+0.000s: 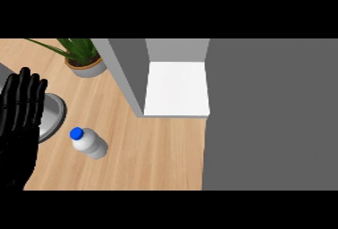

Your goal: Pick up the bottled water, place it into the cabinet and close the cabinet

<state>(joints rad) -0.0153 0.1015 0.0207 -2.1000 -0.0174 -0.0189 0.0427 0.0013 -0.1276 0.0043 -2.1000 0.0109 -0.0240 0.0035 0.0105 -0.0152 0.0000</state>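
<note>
The small clear plastic water bottle with a blue cap (pixel 89 143) stands on the pale wooden table (pixel 158 152), free of any grasp, its cap nearest my view; it sits just right of a round grey metal plate (pixel 54 114), whose rim shows beside my hand, and I cannot tell whether the two touch. My black left hand (pixel 20 120) is at the left edge of the view, fingers straight and pointing up, flat and holding nothing; it covers most of the plate and is apart from the bottle. Further right and up the table is the grey open cabinet (pixel 125 76), its white inner floor (pixel 177 89) bare and bright; its grey side wall faces the bottle, and a broad dark grey panel (pixel 271 112) fills the right side of the view. Behind the cabinet's left corner a green leafy plant in a round grey pot (pixel 84 62) stands on the table; my right hand does not show.
</note>
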